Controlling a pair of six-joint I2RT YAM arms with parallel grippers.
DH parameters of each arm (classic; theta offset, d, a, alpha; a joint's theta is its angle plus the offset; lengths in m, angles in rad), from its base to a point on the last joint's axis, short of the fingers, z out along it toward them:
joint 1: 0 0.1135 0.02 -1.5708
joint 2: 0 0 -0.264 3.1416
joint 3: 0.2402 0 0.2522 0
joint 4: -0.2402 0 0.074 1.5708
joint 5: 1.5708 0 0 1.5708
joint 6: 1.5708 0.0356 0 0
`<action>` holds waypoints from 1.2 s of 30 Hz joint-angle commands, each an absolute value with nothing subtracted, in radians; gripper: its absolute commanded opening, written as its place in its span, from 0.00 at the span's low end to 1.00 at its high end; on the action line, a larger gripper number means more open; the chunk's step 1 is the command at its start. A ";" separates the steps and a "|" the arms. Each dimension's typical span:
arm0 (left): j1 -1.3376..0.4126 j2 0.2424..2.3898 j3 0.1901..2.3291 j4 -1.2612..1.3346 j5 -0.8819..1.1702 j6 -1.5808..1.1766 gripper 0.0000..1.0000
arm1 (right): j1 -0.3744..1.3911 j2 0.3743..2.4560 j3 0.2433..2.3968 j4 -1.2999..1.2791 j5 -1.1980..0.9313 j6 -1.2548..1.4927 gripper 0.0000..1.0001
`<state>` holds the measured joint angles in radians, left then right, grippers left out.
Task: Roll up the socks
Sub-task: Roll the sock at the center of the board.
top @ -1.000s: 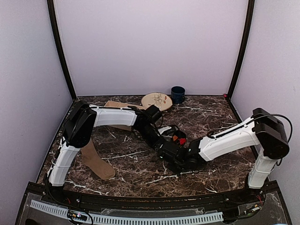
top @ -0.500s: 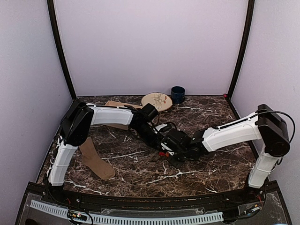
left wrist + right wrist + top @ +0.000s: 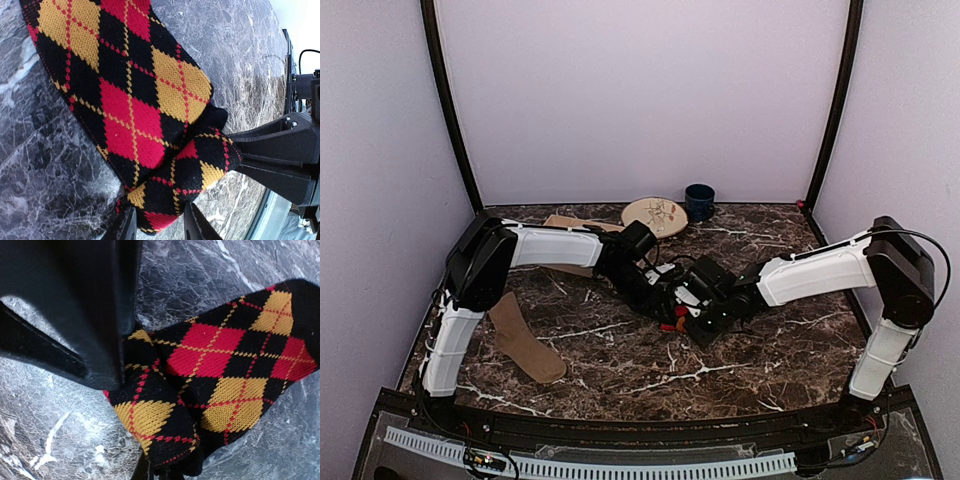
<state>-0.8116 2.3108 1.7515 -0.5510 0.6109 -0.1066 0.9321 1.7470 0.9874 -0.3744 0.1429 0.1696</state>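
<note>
Black argyle sock (image 3: 130, 115) lies on the marble table (image 3: 770, 360), only its end turned over in a first fold; the right gripper (image 3: 152, 472) is pinched tight on that fold; the left gripper (image 3: 159, 225) straddles it, fingers apart, pressing or not I cannot tell; the tan sock (image 3: 525, 340) lies flat, well apart from both grippers; the rolling looks barely begun.

Lilac walls (image 3: 640, 100), dk marble tbl (image 3: 620, 372).

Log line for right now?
right gripper: shut on argyle sock | left gripper: straddling its folded end, grip unclear
</note>
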 commanded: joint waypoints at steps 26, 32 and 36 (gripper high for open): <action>-0.836 2.372 1.740 -0.735 0.512 -0.157 0.31 | 0.891 1.714 0.990 -0.390 0.013 0.227 0.27; -0.836 2.383 1.755 -0.758 0.504 -0.153 0.30 | 0.893 1.694 0.983 -0.408 0.074 0.260 0.36; -0.836 2.398 1.780 -0.788 0.501 -0.138 0.29 | 0.897 1.672 0.982 -0.427 0.105 0.271 0.37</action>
